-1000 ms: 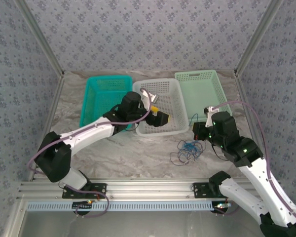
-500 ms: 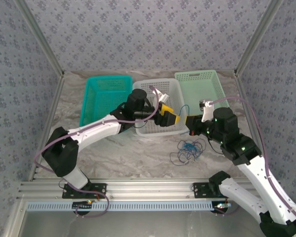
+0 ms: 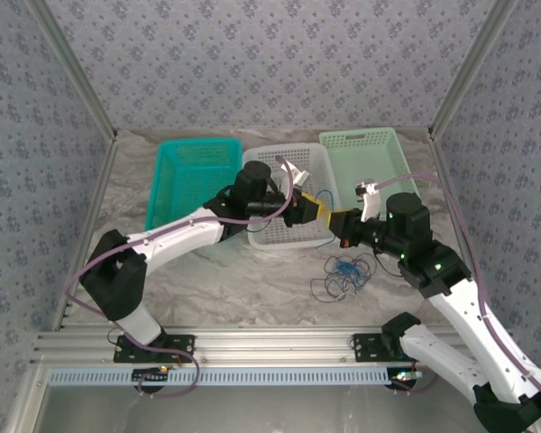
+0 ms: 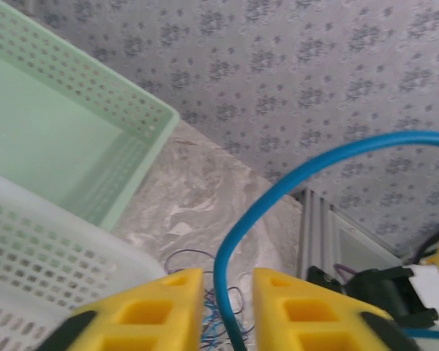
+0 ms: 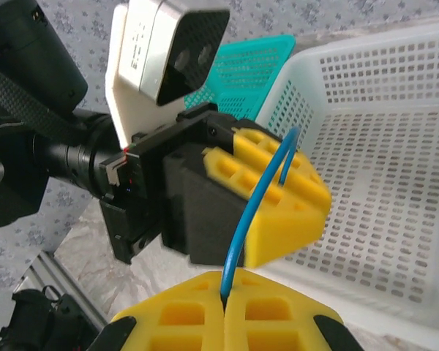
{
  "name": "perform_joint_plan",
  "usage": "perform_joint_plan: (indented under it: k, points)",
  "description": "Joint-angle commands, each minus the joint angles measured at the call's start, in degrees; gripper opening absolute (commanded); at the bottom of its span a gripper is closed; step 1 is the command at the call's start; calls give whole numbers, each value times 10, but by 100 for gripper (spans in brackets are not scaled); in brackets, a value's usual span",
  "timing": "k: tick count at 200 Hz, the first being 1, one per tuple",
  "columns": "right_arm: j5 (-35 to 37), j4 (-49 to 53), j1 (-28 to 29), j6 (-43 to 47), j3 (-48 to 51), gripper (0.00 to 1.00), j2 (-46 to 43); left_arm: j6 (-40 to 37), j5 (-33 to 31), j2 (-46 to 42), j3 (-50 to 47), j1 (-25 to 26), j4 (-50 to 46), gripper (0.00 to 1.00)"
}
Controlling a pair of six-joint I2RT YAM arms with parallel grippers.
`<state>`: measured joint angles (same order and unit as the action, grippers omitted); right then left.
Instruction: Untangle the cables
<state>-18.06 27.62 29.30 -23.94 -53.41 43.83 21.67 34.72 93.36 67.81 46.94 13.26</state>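
Slippage is the first risk, at centre frame: the left gripper [image 3: 322,213], over the near right corner of the white basket [image 3: 293,150], has its yellow jaws set close around the blue cable [image 4: 224,289]. A sliver of gap shows on either side, so I cannot tell whether they pinch it, and a pull from there could let the cable slide free. Just to the right, the right gripper [image 5: 224,297] has its jaws pressed flat together on the same blue cable, which arches between the two. The grippers sit almost nose to nose, so a careless move may knock them together, and the arch could catch on the basket's rim. Lower right of centre, the rest of the cables lie in a small tangle [image 3: 343,273] on the table [image 3: 243,280], below the grippers. Hauling on the blue one might drag that tangle or tighten it. Whether the blue cable runs down into the tangle is hidden behind the grippers, and the dark and pale strands are too thin to trace.
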Motion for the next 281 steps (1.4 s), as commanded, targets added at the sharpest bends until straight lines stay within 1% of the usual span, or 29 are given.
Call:
perform_joint_plan:
  k: [1, 35, 51, 71, 97, 119, 136, 154, 162, 168, 181, 192, 200, 211, 215, 219, 247, 268, 281]
  points:
    - [-40, 27, 1, -3, 11, 0, 2, -55, -55, -28, 20, 2, -46, 19]
    - [-80, 56, 3, 0, 25, 0, 27, -152, -129, -46, 59, -4, -144, 12]
    - [-94, 66, 6, 7, 29, 0, 38, -197, -149, -53, 72, -13, -176, 12]
    - [-114, 66, 8, 9, 33, 0, 53, -233, -163, -56, 90, -29, -204, 12]
    - [-133, 64, 21, 7, 32, 0, 84, -275, -147, -54, 110, -37, -222, 13]
    - [-143, 56, 48, 9, 22, 0, 121, -301, -130, -54, 117, -36, -224, 15]
    - [-139, 63, 57, 23, 10, 0, 136, -313, -162, -58, 117, -36, -227, 16]
    - [-140, 61, 48, 28, 5, 0, 132, -327, -199, -67, 111, -36, -233, 19]
    - [-143, 65, 42, 31, 3, 0, 130, -328, -213, -74, 105, -36, -230, 22]
    - [-139, 66, 38, 32, 3, 0, 130, -324, -227, -79, 98, -36, -224, 28]
    - [-113, 82, 26, 35, -3, 0, 129, -310, -251, -88, 85, -36, -212, 51]
    - [-86, 90, 9, 35, -12, 0, 131, -296, -272, -96, 73, -36, -205, 63]
    - [-66, 94, -4, 35, -21, 0, 135, -284, -295, -104, 63, -34, -199, 75]
    - [-44, 97, -24, 37, -39, 0, 142, -271, -328, -117, 46, -35, -191, 84]
    - [-37, 97, -31, 38, -46, 0, 146, -267, -336, -123, 39, -35, -189, 90]
    - [-33, 96, -38, 38, -52, 0, 149, -264, -345, -130, 32, -35, -187, 98]
    - [-35, 59, -77, 32, -94, 0, 188, -241, -363, -189, -33, -35, -153, 100]
    - [-40, 46, -85, 37, -141, 0, 256, -223, -362, -224, -82, -34, -127, 99]
    - [-39, 45, -85, 45, -177, 0, 306, -212, -376, -235, -101, -35, -128, 99]
